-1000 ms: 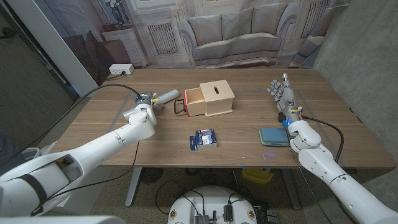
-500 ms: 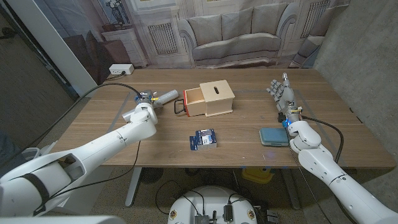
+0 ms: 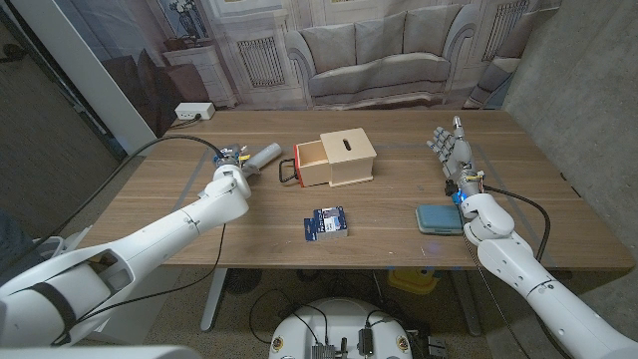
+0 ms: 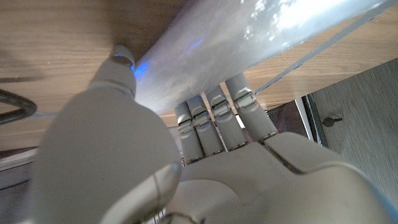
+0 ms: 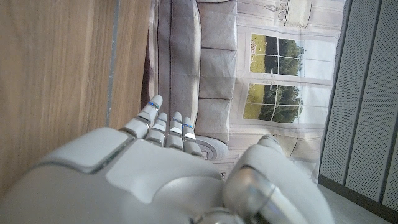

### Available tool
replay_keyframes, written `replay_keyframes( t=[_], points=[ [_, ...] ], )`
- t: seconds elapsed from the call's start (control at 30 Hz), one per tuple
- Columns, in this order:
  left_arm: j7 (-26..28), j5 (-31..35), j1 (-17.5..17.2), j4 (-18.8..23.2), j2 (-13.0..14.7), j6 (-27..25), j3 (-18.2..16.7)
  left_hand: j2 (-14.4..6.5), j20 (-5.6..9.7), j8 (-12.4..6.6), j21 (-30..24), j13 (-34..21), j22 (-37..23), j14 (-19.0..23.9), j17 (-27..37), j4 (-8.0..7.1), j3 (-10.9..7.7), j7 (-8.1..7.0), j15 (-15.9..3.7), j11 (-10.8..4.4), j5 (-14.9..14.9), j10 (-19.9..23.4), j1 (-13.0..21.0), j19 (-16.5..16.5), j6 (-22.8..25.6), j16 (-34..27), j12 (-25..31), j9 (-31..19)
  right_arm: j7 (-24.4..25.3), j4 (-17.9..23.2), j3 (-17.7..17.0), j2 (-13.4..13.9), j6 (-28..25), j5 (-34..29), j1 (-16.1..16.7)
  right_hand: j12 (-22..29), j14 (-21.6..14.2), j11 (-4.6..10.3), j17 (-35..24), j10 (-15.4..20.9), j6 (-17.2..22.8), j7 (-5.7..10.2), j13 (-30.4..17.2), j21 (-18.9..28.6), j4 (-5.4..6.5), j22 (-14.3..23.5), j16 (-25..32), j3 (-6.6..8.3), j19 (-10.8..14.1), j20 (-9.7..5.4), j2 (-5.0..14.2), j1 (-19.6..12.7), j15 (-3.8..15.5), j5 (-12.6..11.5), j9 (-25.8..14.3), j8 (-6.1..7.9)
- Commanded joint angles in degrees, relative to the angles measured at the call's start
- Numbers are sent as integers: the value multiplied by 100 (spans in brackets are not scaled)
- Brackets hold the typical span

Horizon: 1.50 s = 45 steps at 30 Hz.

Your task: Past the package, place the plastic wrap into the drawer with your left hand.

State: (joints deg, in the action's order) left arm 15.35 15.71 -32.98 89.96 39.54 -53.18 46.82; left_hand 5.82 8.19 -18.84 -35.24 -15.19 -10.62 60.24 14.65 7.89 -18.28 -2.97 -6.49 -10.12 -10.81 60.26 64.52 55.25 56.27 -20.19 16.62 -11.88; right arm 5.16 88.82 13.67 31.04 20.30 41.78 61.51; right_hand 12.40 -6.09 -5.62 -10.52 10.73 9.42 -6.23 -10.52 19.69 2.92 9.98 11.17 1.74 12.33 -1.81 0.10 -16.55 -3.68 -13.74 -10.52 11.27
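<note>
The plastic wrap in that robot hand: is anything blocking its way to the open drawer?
Nothing visible. The left robot hand holds the plastic wrap just beside the open drawer; only the drawer's black handle lies between them, low by the table.

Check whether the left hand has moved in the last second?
Yes. The left hand, gripping the plastic wrap, has edged slightly farther up the table, level with the wooden box.

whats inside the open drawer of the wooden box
The drawer of the wooden box stands pulled out, and its inside looks empty from the head view's angle.

Teal pad [image 3: 439,218] — maybe a sponge
</note>
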Motion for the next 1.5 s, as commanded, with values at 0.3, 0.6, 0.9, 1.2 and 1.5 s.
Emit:
replay_keyframes(
  t=[0.3, 0.6, 0.9, 1.2, 1.5],
  points=[
    [-128, -113, 81, 427, 286, -182, -47, -951, 74, -267, -101, -130, -16, 513, 26, 61, -150, 77, -704, 7, 7, 89, 1008, 84, 319, -2, 63, -31, 124, 282, -43, 62, 15, -53, 180, 11, -74, 5, -18, 57, 48, -8, -17, -43, 26, 30, -14, -35, 68, -7, 39, 8, 5, 16, -23, 3],
    [-199, -149, 116, 564, 393, -196, -99, -956, 82, -271, -117, -182, -15, 543, 31, 42, -146, 81, -700, 17, 10, 96, 1016, 70, 323, 9, 67, -39, 180, 375, -60, 127, -28, -129, 192, 9, -71, 6, -18, 60, 49, -10, -17, -61, 23, 31, -17, -42, 80, -9, 43, 6, 1, 17, -23, 1],
    [-243, -106, 166, 696, 442, -262, -83, -967, 75, -272, -131, -237, -14, 560, 37, 16, -140, 70, -696, 14, 12, 98, 1012, 45, 319, 26, 68, -45, 219, 442, -132, 150, 77, -177, 284, 7, -80, 4, -18, 59, 59, -8, -17, -80, 21, 32, -16, -49, 87, -8, 47, 6, 0, 18, -23, 3],
    [-230, -113, 93, 989, 591, -301, -195, -978, 72, -277, -152, -304, -15, 574, 49, -8, -133, 75, -692, 29, 14, 101, 1011, 22, 322, 46, 68, -52, 280, 558, -223, 183, 130, -191, 403, 6, -80, 9, -18, 63, 65, -11, -17, -97, 20, 32, -18, -55, 96, -5, 50, 7, 3, 19, -23, 3],
    [-155, -65, -17, 1380, 814, -262, -380, -990, 46, -278, -157, -367, -13, 573, 65, -32, -128, 59, -688, 51, 14, 83, 1003, -33, 313, 65, 58, -58, 381, 701, -336, 202, 217, -229, 590, 5, -81, 5, -19, 65, 66, -9, -17, -111, 22, 33, -19, -63, 103, 1, 52, 14, -9, 20, -23, 2]
  ],
)
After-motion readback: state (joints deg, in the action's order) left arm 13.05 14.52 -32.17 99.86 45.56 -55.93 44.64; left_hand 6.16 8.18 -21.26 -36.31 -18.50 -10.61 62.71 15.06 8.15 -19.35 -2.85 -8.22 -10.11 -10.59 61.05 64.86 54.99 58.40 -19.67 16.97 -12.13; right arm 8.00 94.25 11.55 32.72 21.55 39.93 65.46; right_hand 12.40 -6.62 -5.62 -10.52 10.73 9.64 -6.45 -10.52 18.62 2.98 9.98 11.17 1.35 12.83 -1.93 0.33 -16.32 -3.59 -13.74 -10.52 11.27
